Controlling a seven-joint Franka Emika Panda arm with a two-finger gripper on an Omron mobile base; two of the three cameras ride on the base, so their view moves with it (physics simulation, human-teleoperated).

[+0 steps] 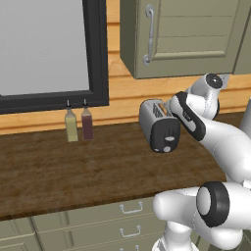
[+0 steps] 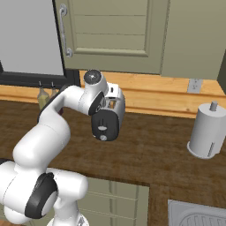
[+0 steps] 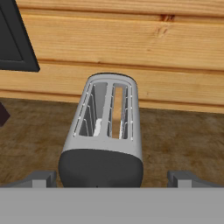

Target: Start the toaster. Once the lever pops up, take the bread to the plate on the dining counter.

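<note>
The silver-grey toaster (image 1: 158, 122) (image 2: 106, 119) (image 3: 106, 127) stands on the dark wood worktop against the plank wall, its black end panel facing me. The lever (image 1: 168, 138) (image 2: 102, 128) is a small pale tab on that panel. The bread (image 3: 116, 117) stands in the right slot as a tan slice sunk between the wires. My gripper (image 3: 113, 180) is open wide, just above and in front of the toaster's black end, one fingertip on each side of it and touching nothing. The plate and the dining counter are out of view.
Two bottles (image 1: 71, 126) (image 1: 87, 123) stand left of the toaster below the black window frame (image 1: 98, 54). A paper towel roll (image 2: 205, 130) stands at the right, with a sink corner (image 2: 198, 215) near it. Grey-green wall cabinets (image 2: 110, 31) hang above and drawers (image 1: 98, 220) sit below.
</note>
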